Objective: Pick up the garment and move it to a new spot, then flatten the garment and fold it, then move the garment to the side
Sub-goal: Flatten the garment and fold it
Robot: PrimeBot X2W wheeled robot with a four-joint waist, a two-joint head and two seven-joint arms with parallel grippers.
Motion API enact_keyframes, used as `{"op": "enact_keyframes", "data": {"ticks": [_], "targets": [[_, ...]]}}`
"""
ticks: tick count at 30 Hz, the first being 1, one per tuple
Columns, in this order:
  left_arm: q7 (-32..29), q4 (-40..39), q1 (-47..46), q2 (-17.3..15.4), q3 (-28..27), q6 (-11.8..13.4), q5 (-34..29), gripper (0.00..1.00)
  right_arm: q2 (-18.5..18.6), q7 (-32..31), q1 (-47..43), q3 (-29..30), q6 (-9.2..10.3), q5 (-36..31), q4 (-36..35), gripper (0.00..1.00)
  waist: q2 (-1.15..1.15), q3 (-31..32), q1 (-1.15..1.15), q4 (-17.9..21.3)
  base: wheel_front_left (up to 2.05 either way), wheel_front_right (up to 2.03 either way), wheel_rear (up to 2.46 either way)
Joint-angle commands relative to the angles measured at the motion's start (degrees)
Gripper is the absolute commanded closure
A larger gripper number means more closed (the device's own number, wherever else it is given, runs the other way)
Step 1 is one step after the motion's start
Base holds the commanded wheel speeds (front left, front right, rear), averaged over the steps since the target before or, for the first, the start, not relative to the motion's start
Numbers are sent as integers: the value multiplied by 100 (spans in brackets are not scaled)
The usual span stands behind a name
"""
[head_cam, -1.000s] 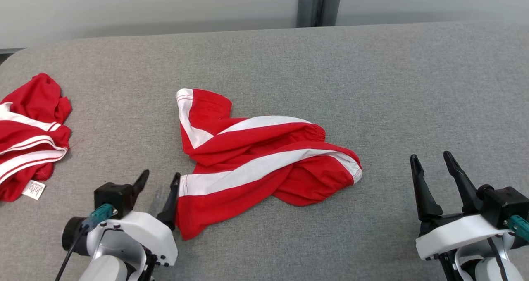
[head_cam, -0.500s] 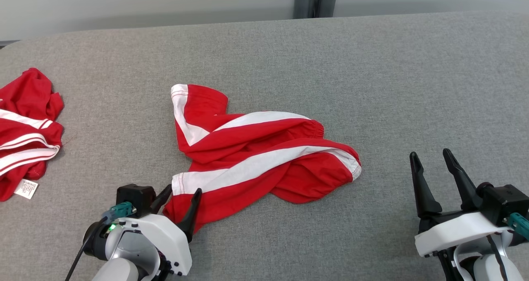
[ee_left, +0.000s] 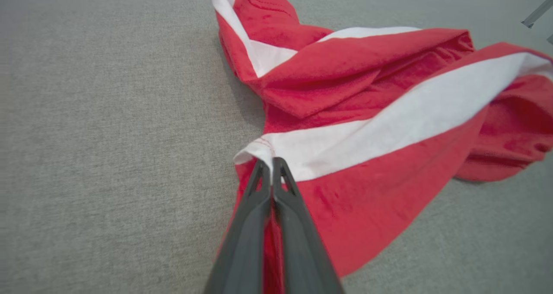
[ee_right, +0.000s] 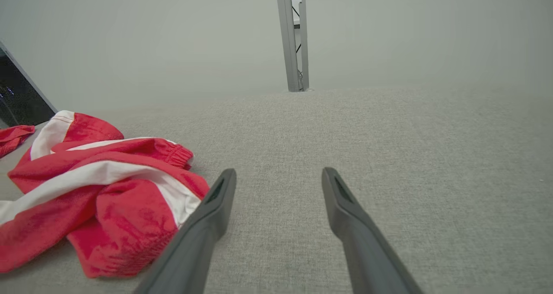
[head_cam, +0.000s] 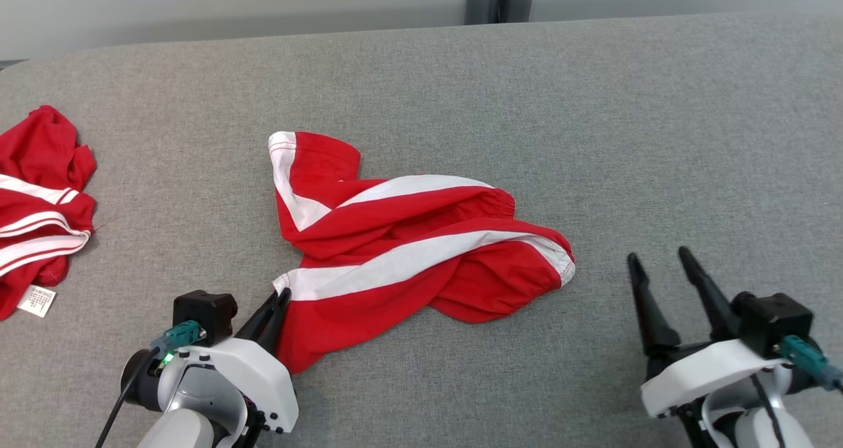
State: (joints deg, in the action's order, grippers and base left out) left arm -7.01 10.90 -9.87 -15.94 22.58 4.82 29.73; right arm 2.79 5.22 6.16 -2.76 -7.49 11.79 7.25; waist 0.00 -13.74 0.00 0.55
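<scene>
Now my left claw (head_cam: 283, 295) pinches the near hem of the red-and-white garment (head_cam: 408, 257), crumpled midway across the grey worktop (head_cam: 593, 118); my right claw (head_cam: 659, 255) hovers spread, well apart to its right. A second garment (head_cam: 39, 204) lies bunched at the left edge.

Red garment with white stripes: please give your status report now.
Left gripper shut on near corner of crumpled red-and-white cloth garment. Right gripper open, clear of it. Second red striped garment far left, not in way.
</scene>
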Motion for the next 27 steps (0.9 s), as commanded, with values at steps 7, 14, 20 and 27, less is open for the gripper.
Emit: {"op": "enact_keyframes", "data": {"ticks": [7,14,20,27], "targets": [[65,-37,-100,-30,-19,72,-33,100,28,-437,-78,-559,-1,374,219,0,0,-37,0,-40,0,0,0],[117,25,-159,-23,28,24,-41,100,29,-357,199,-759,-1,748,549,0,0,-115,0,-122,0,0,0],[187,114,-257,-31,43,-13,-30,100,28,-227,475,-870,-1,1120,879,0,0,-180,0,-192,0,0,0],[252,175,-327,7,94,-38,-28,100,29,-81,808,-1072,-1,1439,1292,5,0,-273,0,-269,0,0,0]]}}
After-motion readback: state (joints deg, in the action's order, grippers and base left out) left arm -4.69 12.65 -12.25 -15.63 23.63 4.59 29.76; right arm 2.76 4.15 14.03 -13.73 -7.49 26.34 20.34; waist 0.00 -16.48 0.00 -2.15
